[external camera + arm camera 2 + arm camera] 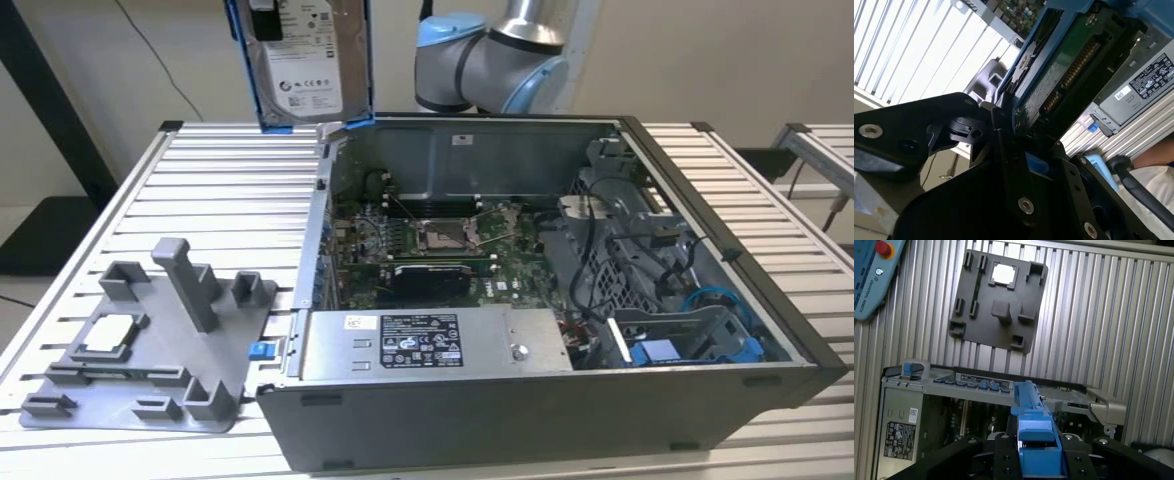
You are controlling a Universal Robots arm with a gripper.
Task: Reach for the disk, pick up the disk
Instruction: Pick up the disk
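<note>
Gripping now the disk (310, 65), a flat rectangular silver-grey hard drive with a white printed label, framed in a bright blue plastic bracket. Holding it upright and high, at the exterior view's left of the case's rear corner, over the far edge of the ribbed aluminium table (200, 190), apparently touching nothing below.

In the first wrist view, clamped by its blue bracket inside the black gripper (1038, 452), with the black fingers (999, 455) closed narrow against both sides of the bracket. In the second wrist view, turned with its green circuit-board side to the camera.

Judged from this: past the reaching, and at the end of the picking up, or very near to it.

Below and well apart: the open grey metal computer case (534, 420). At the exterior view's left of it, the grey plastic fixture plate (160, 375), with the small square silver chip (107, 335) lying on it. Behind the case, the silver and light blue robot arm (494, 60).

For any further move: calling for a steady, firm clamp on the thin bracket, and for room kept from the case's rear wall, against a possible slip or knock.
</note>
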